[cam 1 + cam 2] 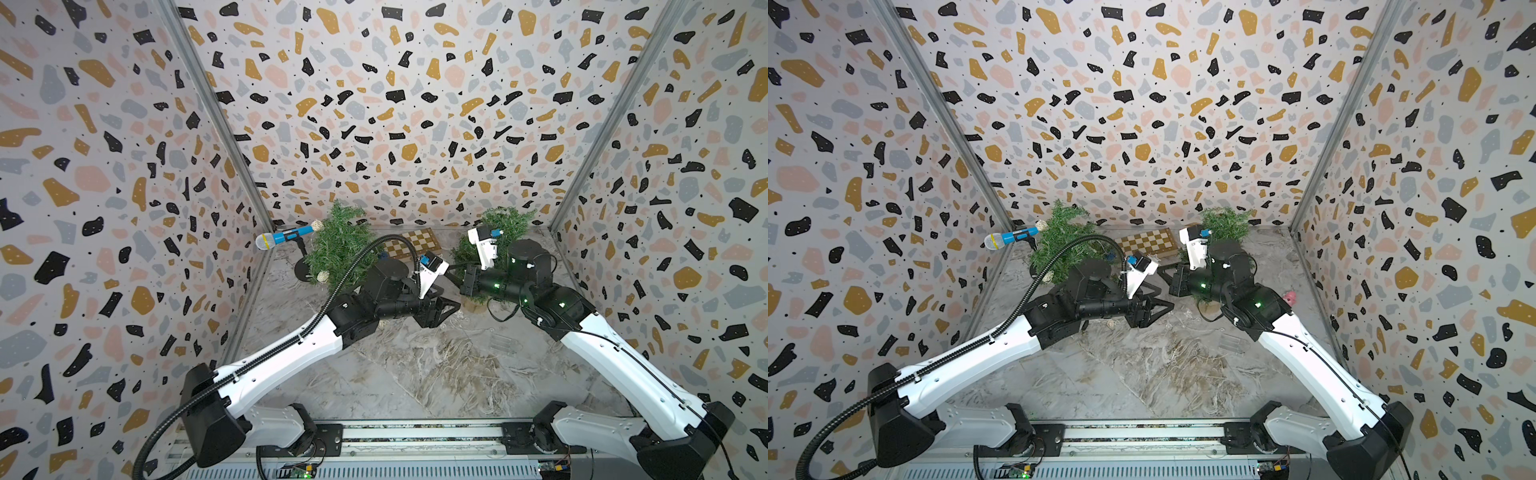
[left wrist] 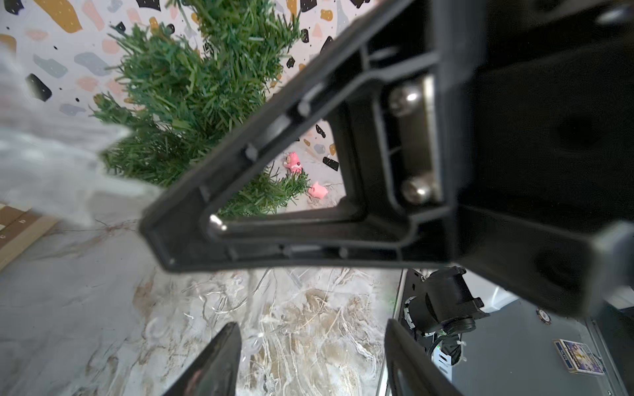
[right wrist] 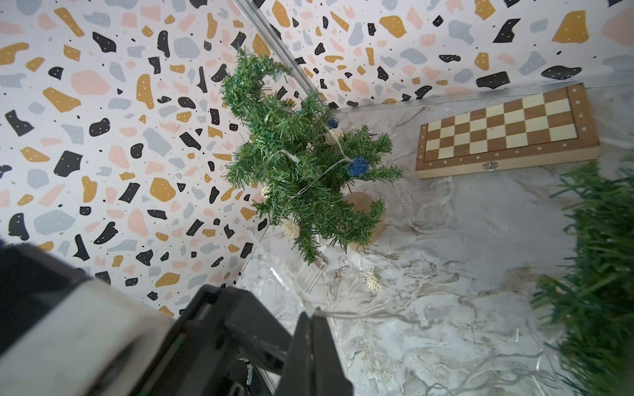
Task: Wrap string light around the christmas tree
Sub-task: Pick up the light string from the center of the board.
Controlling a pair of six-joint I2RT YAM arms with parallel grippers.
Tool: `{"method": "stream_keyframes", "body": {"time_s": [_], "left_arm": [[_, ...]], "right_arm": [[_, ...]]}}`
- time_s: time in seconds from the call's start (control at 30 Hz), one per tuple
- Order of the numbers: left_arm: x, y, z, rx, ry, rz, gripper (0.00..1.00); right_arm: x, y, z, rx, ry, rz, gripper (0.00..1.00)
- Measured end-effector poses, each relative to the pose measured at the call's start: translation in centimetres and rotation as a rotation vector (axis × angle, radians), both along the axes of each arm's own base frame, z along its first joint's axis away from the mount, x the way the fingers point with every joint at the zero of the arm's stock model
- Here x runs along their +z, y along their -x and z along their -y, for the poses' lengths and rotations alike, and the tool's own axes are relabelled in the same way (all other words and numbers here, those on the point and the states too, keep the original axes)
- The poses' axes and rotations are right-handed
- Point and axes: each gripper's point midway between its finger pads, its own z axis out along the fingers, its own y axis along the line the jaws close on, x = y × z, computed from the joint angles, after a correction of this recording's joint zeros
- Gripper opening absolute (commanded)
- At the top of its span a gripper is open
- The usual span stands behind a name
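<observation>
Right gripper (image 3: 313, 317), jaws pressed shut on the thin clear wire of the string light (image 3: 373, 283), whose woven balls partly drape the christmas tree (image 3: 291, 164) while slack loops lie on the table (image 3: 480, 233); left gripper (image 2: 310, 325) stands spread and empty; the strand looks light, limp, snag-prone, best pinched on bare wire between balls.

Top views high in front, looking down over the whole scene, wrist views close above shared tabletop (image 2: 68, 308)
</observation>
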Motion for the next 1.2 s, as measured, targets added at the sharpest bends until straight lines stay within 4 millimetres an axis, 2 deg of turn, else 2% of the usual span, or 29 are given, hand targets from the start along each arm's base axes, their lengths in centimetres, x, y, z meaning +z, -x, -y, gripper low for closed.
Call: {"method": "stream_keyframes", "body": {"time_s": [0.07,0.17,0.3,0.37,0.47,0.57,0.73,0.8,0.87,0.97,1.07,1.13,1.2], "left_arm": [[-0.5,-0.4,0.5,0.000,0.002,-0.012,0.52],[-1.0,-0.8,1.3,0.000,0.015,-0.036,0.29],[-0.3,-1.2,1.2,0.027,0.042,-0.039,0.00],[0.3,-1.2,0.8,0.046,0.053,-0.031,0.00],[1.6,-1.1,-0.3,0.077,0.066,-0.004,0.00],[3.2,-1.4,-2.2,0.135,0.074,0.026,0.00],[6.6,-2.8,-5.6,0.233,0.082,0.049,0.00],[8.4,-2.9,-6.1,0.241,0.093,0.060,0.00],[10.2,-2.4,-6.4,0.231,0.105,0.077,0.00],[13.0,-2.0,-7.2,0.240,0.113,0.121,0.00],[15.4,-1.9,-8.3,0.272,0.106,0.175,0.00],[16.5,-1.9,-8.6,0.280,0.100,0.201,0.00],[17.0,-2.0,-8.6,0.278,0.089,0.217,0.00]], "right_arm": [[0.2,0.4,-0.3,0.018,-0.001,0.006,0.00],[0.8,0.8,-0.8,0.045,-0.015,0.020,0.00],[1.2,1.1,-1.3,0.084,-0.034,0.028,0.00],[1.3,1.2,-1.6,0.098,-0.042,0.033,0.04],[1.5,1.1,-1.6,0.108,-0.048,0.042,0.19],[1.7,0.3,-0.6,0.081,-0.049,0.051,0.32],[2.7,-1.8,4.3,-0.026,-0.069,0.081,0.64],[2.9,-1.9,6.5,-0.073,-0.065,0.107,0.70],[2.8,-1.5,7.9,-0.100,-0.052,0.141,0.71],[1.2,-0.9,8.9,-0.119,0.002,0.178,0.70],[-2.4,-0.8,9.2,-0.122,0.084,0.168,0.71],[-4.9,-0.6,8.7,-0.106,0.152,0.164,0.71],[-6.9,0.3,7.4,-0.055,0.225,0.187,0.72]]}}
